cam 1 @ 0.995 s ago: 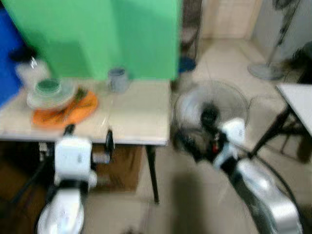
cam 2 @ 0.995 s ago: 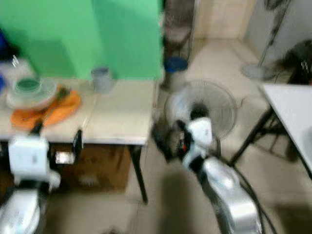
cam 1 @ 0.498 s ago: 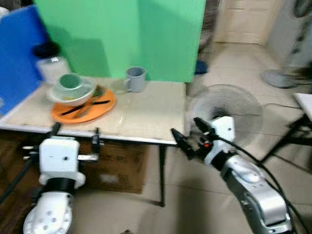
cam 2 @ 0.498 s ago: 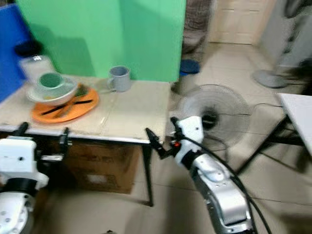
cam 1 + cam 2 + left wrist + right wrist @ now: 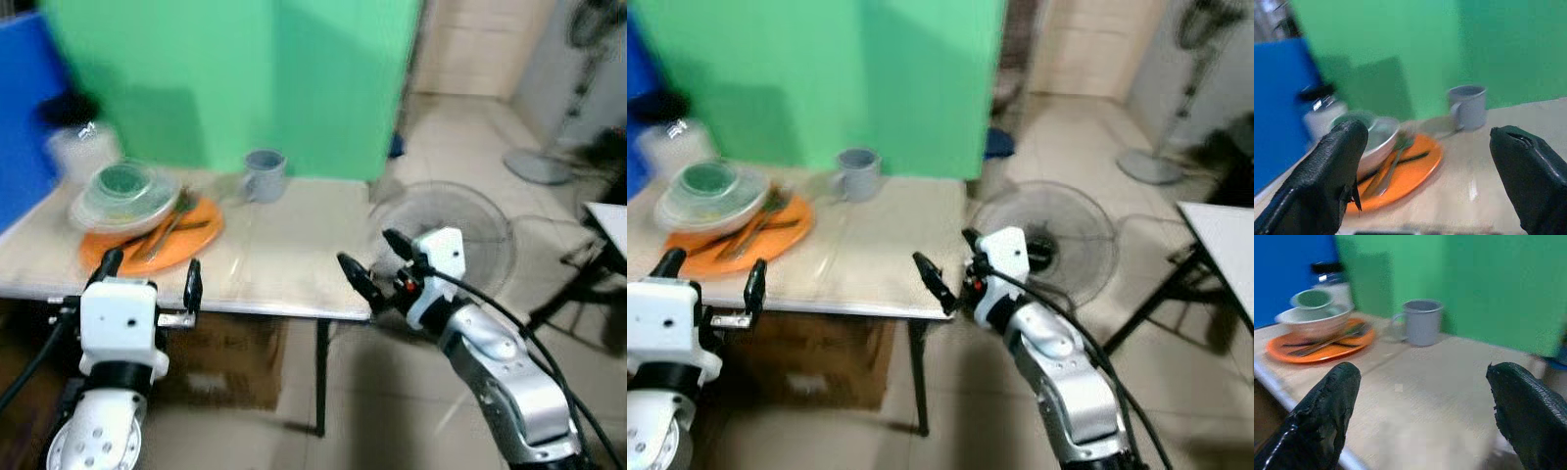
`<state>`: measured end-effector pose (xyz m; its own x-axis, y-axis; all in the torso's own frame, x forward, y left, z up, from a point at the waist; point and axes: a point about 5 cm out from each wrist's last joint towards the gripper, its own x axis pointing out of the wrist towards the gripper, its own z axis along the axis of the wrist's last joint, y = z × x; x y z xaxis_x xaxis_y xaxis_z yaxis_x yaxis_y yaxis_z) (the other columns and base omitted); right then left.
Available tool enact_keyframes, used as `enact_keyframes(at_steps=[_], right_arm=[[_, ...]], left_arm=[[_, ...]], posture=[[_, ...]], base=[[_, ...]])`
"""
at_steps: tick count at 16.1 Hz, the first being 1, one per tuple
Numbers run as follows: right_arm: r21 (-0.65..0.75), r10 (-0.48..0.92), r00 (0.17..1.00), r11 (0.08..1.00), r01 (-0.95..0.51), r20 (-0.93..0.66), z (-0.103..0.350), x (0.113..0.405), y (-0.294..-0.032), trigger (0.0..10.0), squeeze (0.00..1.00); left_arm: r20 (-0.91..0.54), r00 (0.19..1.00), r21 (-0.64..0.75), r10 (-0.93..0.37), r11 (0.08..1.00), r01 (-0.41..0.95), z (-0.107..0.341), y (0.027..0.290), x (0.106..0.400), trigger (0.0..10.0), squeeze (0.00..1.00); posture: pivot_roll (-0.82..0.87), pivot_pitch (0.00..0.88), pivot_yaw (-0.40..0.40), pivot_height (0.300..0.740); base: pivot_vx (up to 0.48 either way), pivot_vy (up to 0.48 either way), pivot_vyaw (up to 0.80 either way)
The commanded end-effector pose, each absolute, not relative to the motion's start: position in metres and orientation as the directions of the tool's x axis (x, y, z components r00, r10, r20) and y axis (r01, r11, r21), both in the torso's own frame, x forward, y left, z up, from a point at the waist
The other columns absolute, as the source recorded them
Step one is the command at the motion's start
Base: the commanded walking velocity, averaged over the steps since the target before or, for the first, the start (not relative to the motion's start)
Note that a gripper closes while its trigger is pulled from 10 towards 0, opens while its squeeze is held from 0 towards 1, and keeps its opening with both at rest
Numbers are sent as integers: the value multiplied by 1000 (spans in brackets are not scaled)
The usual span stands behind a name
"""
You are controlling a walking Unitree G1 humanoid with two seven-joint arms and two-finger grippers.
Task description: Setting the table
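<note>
An orange plate [image 5: 196, 235] lies at the left of the beige table [image 5: 284, 255]. On it sit a pale bowl [image 5: 118, 201] with a green cup [image 5: 122, 179] inside and dark utensils [image 5: 167, 223] beside it. A grey mug [image 5: 263, 174] stands further back, near the green screen. My left gripper [image 5: 152, 269] is open at the table's front edge, just short of the plate. My right gripper [image 5: 367, 253] is open at the table's front right corner. In the wrist views the left gripper [image 5: 1425, 132] and the right gripper [image 5: 1422, 372] both face the dishes, holding nothing.
A green screen [image 5: 245, 78] and a blue panel [image 5: 20, 108] back the table. A clear jar with a black lid [image 5: 78, 147] stands behind the bowl. A floor fan [image 5: 451, 215] sits right of the table, a cardboard box [image 5: 235, 362] beneath it, a white table [image 5: 612, 220] far right.
The whole view has shifted as I moved. The table's front edge is now closer to both grippers, and the right gripper has moved level toward the corner. The dishes have not moved.
</note>
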<state>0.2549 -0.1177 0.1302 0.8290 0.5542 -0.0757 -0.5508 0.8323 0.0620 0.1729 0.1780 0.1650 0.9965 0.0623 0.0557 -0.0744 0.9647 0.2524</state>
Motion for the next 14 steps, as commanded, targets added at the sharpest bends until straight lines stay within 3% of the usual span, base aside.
enact_keyframes(at_steps=[1, 7, 10, 14], right_arm=[[52, 535, 841, 845, -533, -79, 131, 256, -125, 10000, 0], [19, 573, 815, 819, -574, -81, 131, 257, -120, 10000, 0], [12, 574, 816, 818, -575, -73, 132, 258, -121, 10000, 0], [43, 532, 844, 847, -530, -68, 135, 267, -130, 10000, 0]], left_arm=[[62, 997, 251, 43, 966, -57, 167, 174, 172, 10000, 0], [62, 997, 254, 40, 966, -54, 166, 173, 171, 10000, 0], [60, 998, 258, 33, 965, -47, 166, 171, 170, 10000, 0], [49, 998, 259, 33, 965, -45, 164, 170, 170, 10000, 0]], posture=[[23, 0, 30, 740], [29, 0, 20, 740], [32, 0, 17, 740], [29, 0, 15, 740]], base=[[349, 0, 0], [351, 0, 0], [347, 0, 725], [156, 0, 0]])
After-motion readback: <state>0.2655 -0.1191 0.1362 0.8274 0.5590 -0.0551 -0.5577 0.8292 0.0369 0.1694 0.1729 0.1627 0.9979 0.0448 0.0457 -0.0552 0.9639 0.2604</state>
